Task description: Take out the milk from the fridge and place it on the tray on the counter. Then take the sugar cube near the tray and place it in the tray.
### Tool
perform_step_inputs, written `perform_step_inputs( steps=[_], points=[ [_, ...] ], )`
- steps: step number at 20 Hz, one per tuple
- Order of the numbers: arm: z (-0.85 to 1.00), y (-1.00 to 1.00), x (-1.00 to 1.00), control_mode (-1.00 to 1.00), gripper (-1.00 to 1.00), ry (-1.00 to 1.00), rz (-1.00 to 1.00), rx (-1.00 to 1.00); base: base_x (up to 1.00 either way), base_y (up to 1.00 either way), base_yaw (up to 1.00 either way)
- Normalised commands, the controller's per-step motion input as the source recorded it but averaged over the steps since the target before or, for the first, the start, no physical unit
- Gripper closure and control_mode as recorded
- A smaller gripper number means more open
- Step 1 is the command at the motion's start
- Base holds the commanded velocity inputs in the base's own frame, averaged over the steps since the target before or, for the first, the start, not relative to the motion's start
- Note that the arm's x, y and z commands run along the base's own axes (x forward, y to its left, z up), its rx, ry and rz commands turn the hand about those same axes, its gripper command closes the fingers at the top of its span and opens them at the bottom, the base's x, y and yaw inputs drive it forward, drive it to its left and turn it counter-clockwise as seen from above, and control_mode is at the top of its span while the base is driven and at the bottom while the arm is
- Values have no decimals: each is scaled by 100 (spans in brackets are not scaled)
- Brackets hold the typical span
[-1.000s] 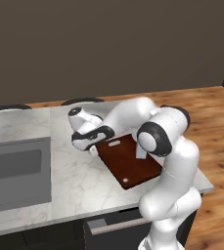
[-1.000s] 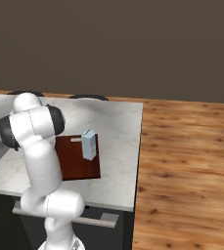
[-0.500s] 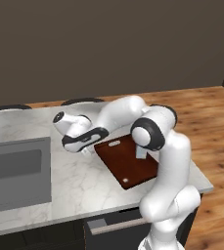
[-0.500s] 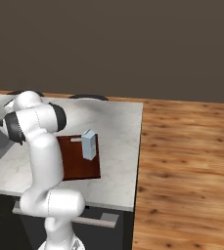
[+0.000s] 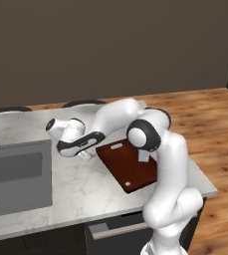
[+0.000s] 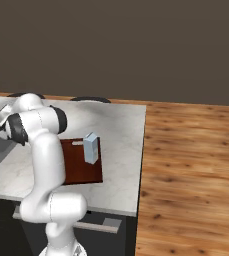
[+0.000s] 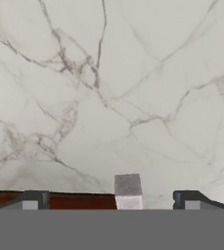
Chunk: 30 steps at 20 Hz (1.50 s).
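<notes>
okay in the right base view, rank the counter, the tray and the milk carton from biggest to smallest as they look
1. The counter, by far the largest.
2. The tray, though the arm hides part of it.
3. The milk carton, smallest, standing on the tray.
They sit at a similar distance from the camera, so the order looks safe.

A wooden plank floor lies beside the dark cabinets, a dark wall behind

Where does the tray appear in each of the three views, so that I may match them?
Left base view: the tray lies right of centre, beside the arm.
Right base view: left of centre, carrying the milk.
Hand view: a reddish strip along the bottom left.
Shared landmark: the marbled counter under it.
</notes>
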Motion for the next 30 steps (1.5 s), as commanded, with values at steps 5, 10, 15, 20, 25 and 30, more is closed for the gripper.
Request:
perform_step_inputs(
  steps=[5, 10, 15, 20, 25, 30],
  points=[
    [-9, -5, 0, -100, -100, 0, 4, -6, 0, 0, 0],
    [-11, -30, 0, -100, -100, 0, 7, 0, 0, 0, 0],
    [-3, -37, 0, -100, -100, 0, 8, 0, 0, 0, 0],
    [-7, -10, 1, -100, -100, 0, 9, 0, 0, 0, 0],
    [-18, 0, 5, -100, -100, 0, 8, 0, 0, 0, 0],
    [-12, 0, 12, -100, -100, -1, 8, 0, 0, 0, 0]
  ],
)
